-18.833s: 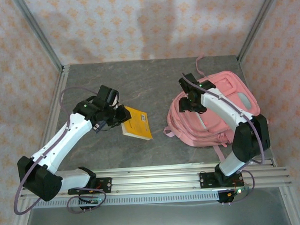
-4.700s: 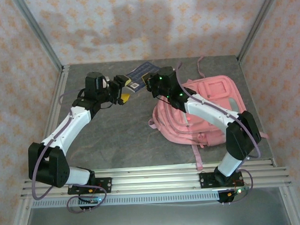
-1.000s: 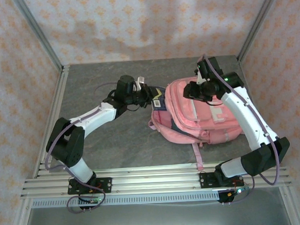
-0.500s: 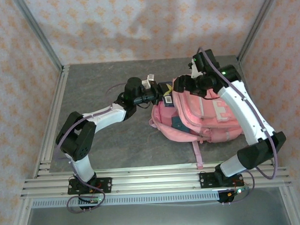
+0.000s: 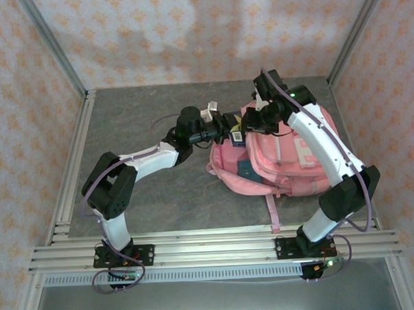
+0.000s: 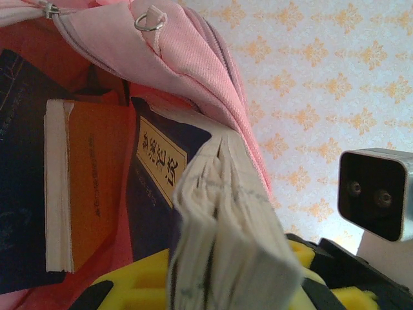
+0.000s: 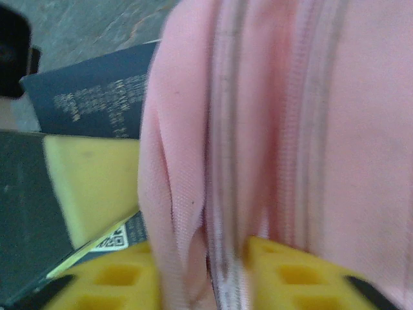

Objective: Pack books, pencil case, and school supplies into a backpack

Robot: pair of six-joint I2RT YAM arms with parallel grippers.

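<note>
The left arm (image 5: 149, 157) rises from its base at the near edge, folds back sharply at the elbow, then stretches its forearm far across the tabletop (image 5: 136, 106) toward the right. Its wrist is level and aimed at the open mouth of the backpack (image 5: 290, 168). The left end effector (image 5: 224, 128) is pressed together on a navy book (image 5: 236, 135), gripping the block of pages near the spine. The book is partly inside the opening, with its labelled cover facing up.

In the left wrist view an orange book (image 6: 97, 187) lies inside the backpack beside the navy one. A darker volume (image 6: 16, 168) sits against the orange book's other side. The pink flap with its metal zip ring (image 6: 145, 20) hangs over them.

The right arm (image 5: 323, 146) climbs from its base along the right side of the backpack and bends inward over the top of it. The right end effector (image 5: 255, 118) meets the bag's upper rim just beside the navy book. In the right wrist view its yellow pads (image 7: 122, 278) pinch a bunched fold of pink fabric and zip seam.

The backpack lies flat, right of the tabletop's centre, with its opening turned to the left.
</note>
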